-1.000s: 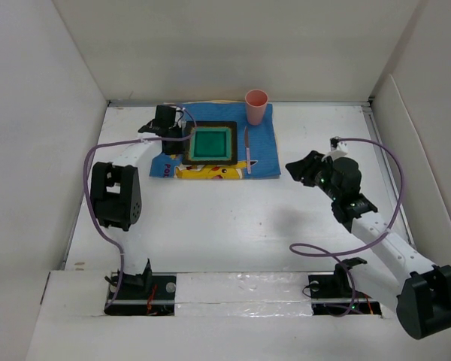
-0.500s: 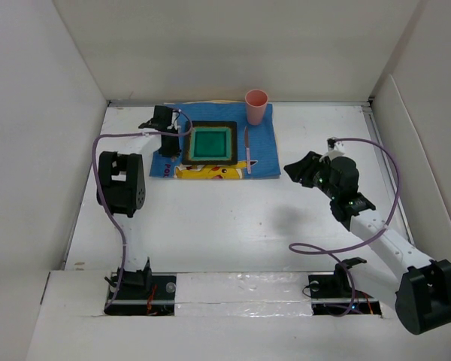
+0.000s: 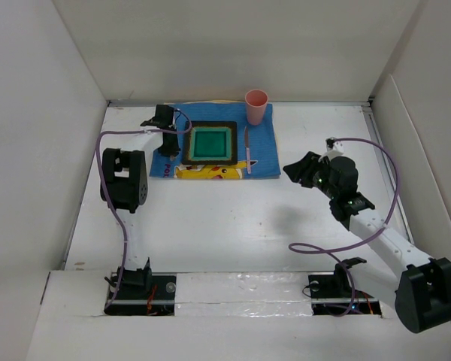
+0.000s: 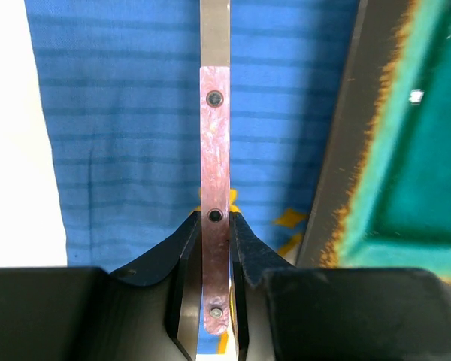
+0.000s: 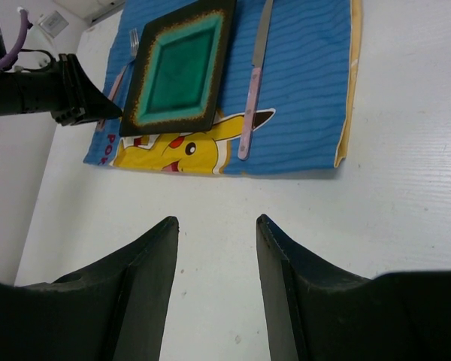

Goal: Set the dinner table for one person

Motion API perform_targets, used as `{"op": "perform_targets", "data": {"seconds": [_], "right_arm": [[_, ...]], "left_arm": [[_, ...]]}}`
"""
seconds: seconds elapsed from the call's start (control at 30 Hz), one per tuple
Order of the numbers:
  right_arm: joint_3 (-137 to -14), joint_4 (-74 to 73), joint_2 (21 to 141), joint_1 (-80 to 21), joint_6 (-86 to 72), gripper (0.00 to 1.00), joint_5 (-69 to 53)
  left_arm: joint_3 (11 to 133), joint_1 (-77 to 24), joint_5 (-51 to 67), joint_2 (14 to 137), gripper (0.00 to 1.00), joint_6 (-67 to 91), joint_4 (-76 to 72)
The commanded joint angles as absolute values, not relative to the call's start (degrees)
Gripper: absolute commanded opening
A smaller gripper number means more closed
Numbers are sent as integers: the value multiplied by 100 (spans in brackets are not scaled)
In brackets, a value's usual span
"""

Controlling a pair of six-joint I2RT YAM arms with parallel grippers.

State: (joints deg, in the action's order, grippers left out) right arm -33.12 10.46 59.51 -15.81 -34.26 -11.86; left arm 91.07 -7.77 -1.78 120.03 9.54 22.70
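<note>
— Dinner table (image 3: 233,233), shot from above: where does it lie, and who is working it?

— It is the white board flooring the walled bay, running from the two arm bases at the near edge to the back wall. Nearest, the right gripper (image 3: 295,170) hovers over bare board just right of the setting. Its jaws are spread and empty, and it seems parked clear to give the other arm room.

— And beyond it?

— A blue placemat (image 3: 264,150) with a yellow cartoon print lies at the far side. On it sits a square green plate (image 3: 212,143) with a dark rim. A pink-handled knife (image 3: 248,150) lies just to its right, and a pink cup (image 3: 256,106) stands at the far right corner. The left gripper (image 4: 215,226) reaches over the mat's left strip, jaws pinching the riveted pink handle of a fork (image 4: 214,113). The fork runs parallel to the plate's edge, its customary side, so this looks like the last piece going down.

— What can't be made out?

— Whether the fork rests on the cloth or hangs just above it. Its tines are cut off in the left wrist view, and from overhead the gripper covers it. The cup falls outside the right wrist view.
</note>
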Motion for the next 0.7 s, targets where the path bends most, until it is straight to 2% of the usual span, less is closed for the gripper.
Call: {"op": "perform_targets", "data": {"seconds": [0.0, 0.23, 0.27, 0.3, 0.4, 0.5, 0.57, 0.6, 0.67], "right_arm": [[-3349, 1213, 5985, -1547, -3331, 51, -1230], [-3349, 1230, 6003, -1547, -3331, 51, -1257], [-3340, 1230, 5994, -1547, -3331, 51, -1239], [-3349, 1230, 5994, -1547, -3331, 51, -1239], [-3349, 1222, 5968, -1547, -3331, 51, -1239], [-3349, 1213, 5950, -1547, -3331, 51, -1239], [-3349, 1213, 5950, -1547, -3331, 51, -1248], [-3340, 1222, 5941, -1547, -3331, 51, -1239], [-3349, 1187, 5933, -1547, -3314, 51, -1222]], "left_arm": [[9229, -738, -334, 12085, 0, 1028, 2338], [9141, -738, -430, 12111, 1, 967, 2303], [9158, -738, -465, 12103, 4, 967, 2346], [9150, -738, -509, 12085, 13, 975, 2364], [9088, -738, -667, 11980, 24, 1002, 2382], [9044, -738, -817, 11857, 25, 1055, 2443], [9009, -738, -844, 11786, 30, 1090, 2461], [8983, -738, -861, 11734, 35, 1107, 2470], [8965, -738, -931, 11681, 36, 1186, 2540]]}}
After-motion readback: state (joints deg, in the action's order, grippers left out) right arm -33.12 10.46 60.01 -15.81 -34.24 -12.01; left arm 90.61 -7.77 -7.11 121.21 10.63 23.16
